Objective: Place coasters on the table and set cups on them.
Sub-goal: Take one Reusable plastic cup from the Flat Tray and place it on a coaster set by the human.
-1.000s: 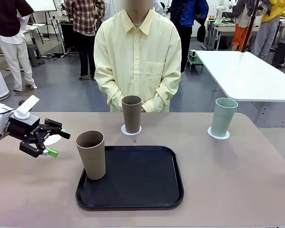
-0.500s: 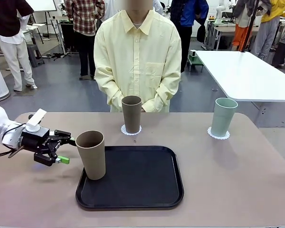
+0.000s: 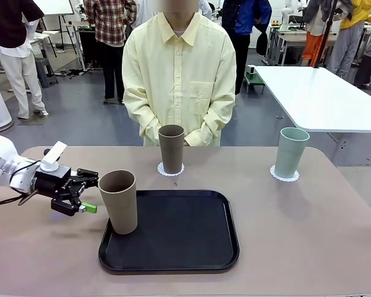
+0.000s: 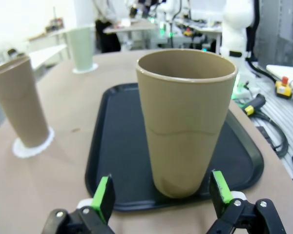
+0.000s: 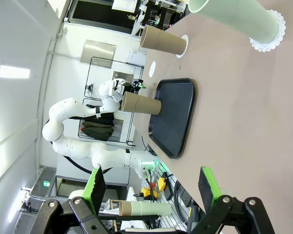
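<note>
Two green-padded fingers of the left gripper (image 3: 86, 191) stand spread wide and hold nothing, level with the lower half of the tan cup (image 3: 119, 202) just beside them; in the left wrist view that cup (image 4: 185, 122) stands ahead of the gap between the pads, not yet inside it. It stands upright on the left edge of the black tray (image 3: 185, 232). Beyond, a second brown cup (image 3: 171, 148) stands on a coaster (image 3: 170, 169), and the mint cup (image 3: 290, 152) on another coaster (image 3: 284, 175), both on the table (image 3: 309, 235). The right gripper (image 5: 151, 187) is also spread open and empty, with the mint cup (image 5: 234, 17) well beyond it.
</note>
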### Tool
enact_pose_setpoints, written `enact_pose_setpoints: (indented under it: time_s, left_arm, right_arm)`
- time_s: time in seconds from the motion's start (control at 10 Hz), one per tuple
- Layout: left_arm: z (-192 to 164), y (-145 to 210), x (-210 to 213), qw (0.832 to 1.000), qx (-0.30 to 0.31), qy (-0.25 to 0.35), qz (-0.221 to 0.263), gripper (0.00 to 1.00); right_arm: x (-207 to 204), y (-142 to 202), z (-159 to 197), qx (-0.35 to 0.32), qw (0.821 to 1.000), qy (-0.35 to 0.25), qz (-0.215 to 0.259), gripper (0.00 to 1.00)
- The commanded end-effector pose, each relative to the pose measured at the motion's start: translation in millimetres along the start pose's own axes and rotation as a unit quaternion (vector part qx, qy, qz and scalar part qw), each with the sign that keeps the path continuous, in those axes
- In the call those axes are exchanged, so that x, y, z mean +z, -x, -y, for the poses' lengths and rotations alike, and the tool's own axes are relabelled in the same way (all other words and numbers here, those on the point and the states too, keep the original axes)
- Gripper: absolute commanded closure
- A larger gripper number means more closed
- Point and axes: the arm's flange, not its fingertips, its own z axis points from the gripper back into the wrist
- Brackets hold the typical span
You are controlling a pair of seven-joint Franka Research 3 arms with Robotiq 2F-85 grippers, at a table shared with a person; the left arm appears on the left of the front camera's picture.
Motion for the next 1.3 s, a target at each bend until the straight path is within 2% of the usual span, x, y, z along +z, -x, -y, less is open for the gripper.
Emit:
enact_pose_setpoints:
  time_s: [0.0,0.8,1.2]
  left_arm:
    - [8.6,-4.3,-14.3,0.999,-0.032,-0.002,-0.003,0.0]
    - [19.3,-13.7,-41.9,0.997,-0.067,0.043,-0.001,0.0]
    - [8.1,-12.2,-61.6,0.997,-0.061,0.041,-0.012,0.0]
  right_arm:
    - [0.1,0.4,0.2,-0.002,1.0,0.0,0.0,0.0]
    - [0.1,0.4,0.2,-0.002,1.0,0.0,0.0,0.0]
    - [0.1,0.4,0.2,-0.002,1.0,0.0,0.0,0.0]
